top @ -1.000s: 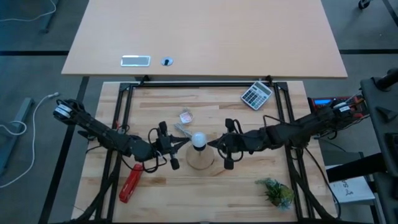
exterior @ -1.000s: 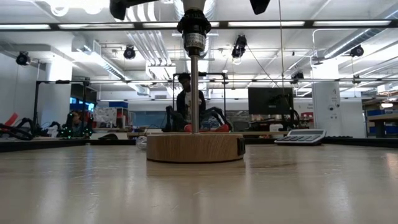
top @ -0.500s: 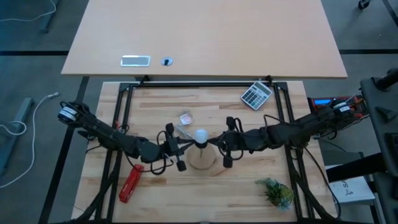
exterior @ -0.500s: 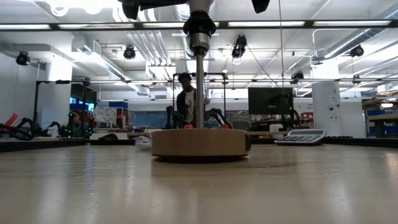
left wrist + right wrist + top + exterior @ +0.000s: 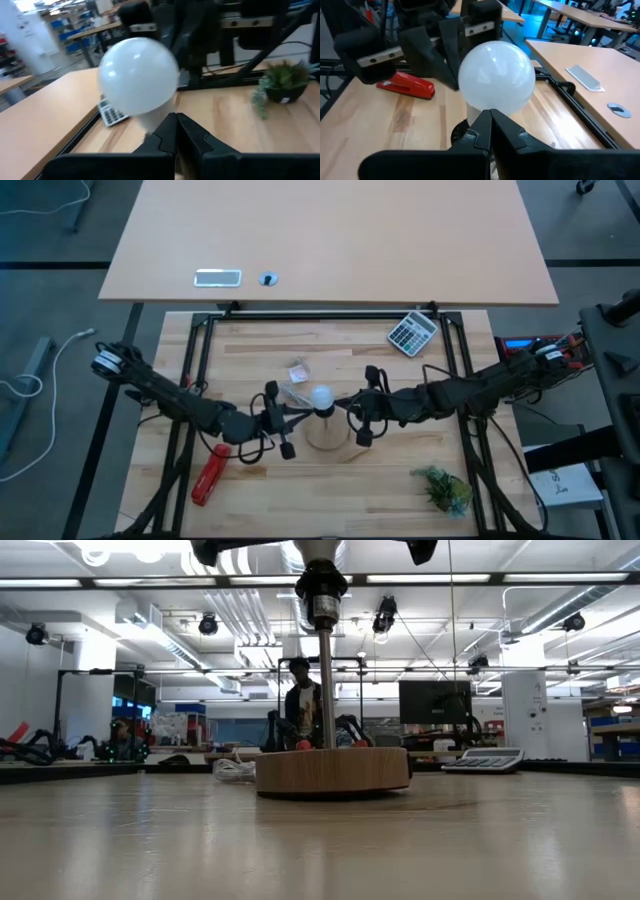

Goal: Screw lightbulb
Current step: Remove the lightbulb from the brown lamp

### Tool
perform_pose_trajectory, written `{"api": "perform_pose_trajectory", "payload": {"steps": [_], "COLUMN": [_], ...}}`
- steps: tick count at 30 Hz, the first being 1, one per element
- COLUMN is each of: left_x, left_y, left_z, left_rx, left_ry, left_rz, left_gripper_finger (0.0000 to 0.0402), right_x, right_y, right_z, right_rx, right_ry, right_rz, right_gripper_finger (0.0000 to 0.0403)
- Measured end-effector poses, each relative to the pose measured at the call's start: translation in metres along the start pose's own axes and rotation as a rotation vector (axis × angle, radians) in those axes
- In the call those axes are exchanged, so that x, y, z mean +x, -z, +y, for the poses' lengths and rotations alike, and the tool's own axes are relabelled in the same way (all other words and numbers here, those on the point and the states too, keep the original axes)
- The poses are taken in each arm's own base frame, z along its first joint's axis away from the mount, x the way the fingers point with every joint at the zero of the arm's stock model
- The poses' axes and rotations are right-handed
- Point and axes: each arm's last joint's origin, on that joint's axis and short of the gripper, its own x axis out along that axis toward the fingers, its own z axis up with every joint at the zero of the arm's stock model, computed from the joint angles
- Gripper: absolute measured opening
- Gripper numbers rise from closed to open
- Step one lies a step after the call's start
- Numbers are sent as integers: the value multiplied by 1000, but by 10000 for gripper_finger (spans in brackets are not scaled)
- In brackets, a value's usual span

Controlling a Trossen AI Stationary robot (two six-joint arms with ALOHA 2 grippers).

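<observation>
Item: lightbulb (image 5: 321, 397), which I found seated atop the socket post on the wooden disc (image 5: 326, 436). Left gripper (image 5: 300, 412) and right gripper (image 5: 343, 409) flanked it, fingers pressed together, tips just below the bulb.

Bright, even light falls from ceiling strip lights (image 5: 420, 579), which glare in the low view. Shadows on the tabletop (image 5: 400, 480) are faint and soft. The lightbulb (image 5: 138, 76) shows soft highlights and slight blur in the left wrist view. The near tabletop in the low view is out of focus.
</observation>
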Motion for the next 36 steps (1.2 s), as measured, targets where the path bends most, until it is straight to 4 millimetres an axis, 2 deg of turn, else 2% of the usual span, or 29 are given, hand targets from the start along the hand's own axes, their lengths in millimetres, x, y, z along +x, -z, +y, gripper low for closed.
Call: {"api": "perform_pose_trajectory", "payload": {"steps": [6, 10, 16, 31, 36], "left_x": [-11, -6, 3, 3, 3], "left_y": [1, -2, -3, -8, -7], "left_z": [6, 14, 21, 15, 15], "left_rx": [-6, 0, 4, -27, -51], "left_ry": [-162, -213, -156, 46, 56], "left_rz": [60, 44, 29, -30, -26], "left_gripper_finger": [0, 0, 0, 0, 0], "right_x": [0, 0, 0, 0, 0], "right_y": [2, 2, 2, 2, 2], "right_z": [-1, -1, -1, -2, -2], "right_rx": [-7, -1, 4, 0, -8], "right_ry": [18, 17, 17, 44, 46], "right_rz": [15, 15, 15, 20, 17], "right_gripper_finger": [0, 0, 0, 0, 0]}}
